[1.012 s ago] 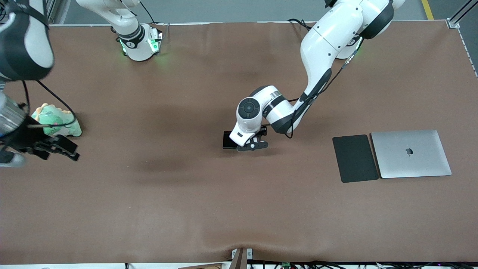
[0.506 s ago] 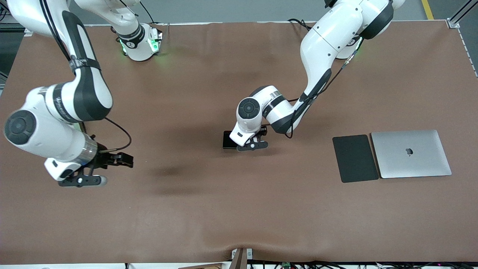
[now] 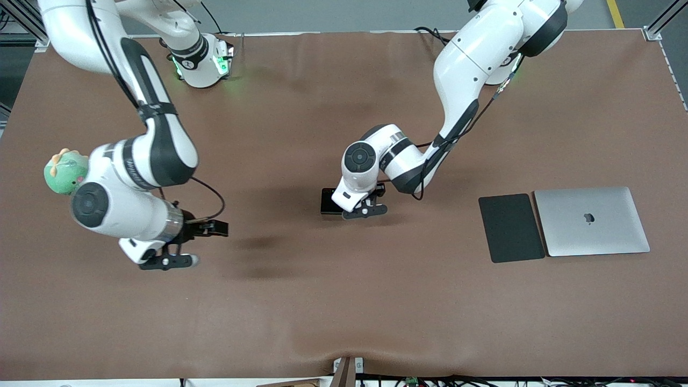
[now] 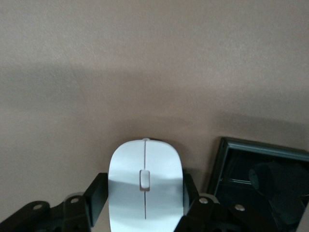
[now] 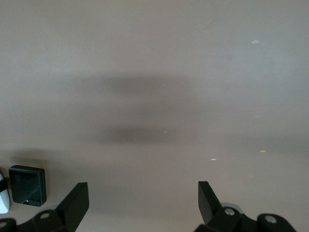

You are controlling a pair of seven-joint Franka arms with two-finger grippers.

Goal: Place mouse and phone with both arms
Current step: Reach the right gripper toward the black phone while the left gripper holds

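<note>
The white mouse (image 4: 145, 186) sits between my left gripper's fingers (image 4: 95, 198), which press on its two sides. My left gripper (image 3: 365, 207) is low at the middle of the table and hides the mouse in the front view. The black phone (image 3: 327, 201) lies on the table right beside the mouse, toward the right arm's end; it also shows in the left wrist view (image 4: 258, 176) and the right wrist view (image 5: 28, 186). My right gripper (image 3: 215, 230) is wide open and empty (image 5: 142, 200) over bare brown cloth, apart from the phone.
A green plush toy (image 3: 64, 171) sits at the right arm's end, partly covered by the right arm. A dark-grey pad (image 3: 510, 227) and a closed silver laptop (image 3: 591, 220) lie side by side toward the left arm's end.
My right arm has swung in from the right arm's end of the table toward the middle, gripper open. My left gripper has barely shifted at the mouse.
</note>
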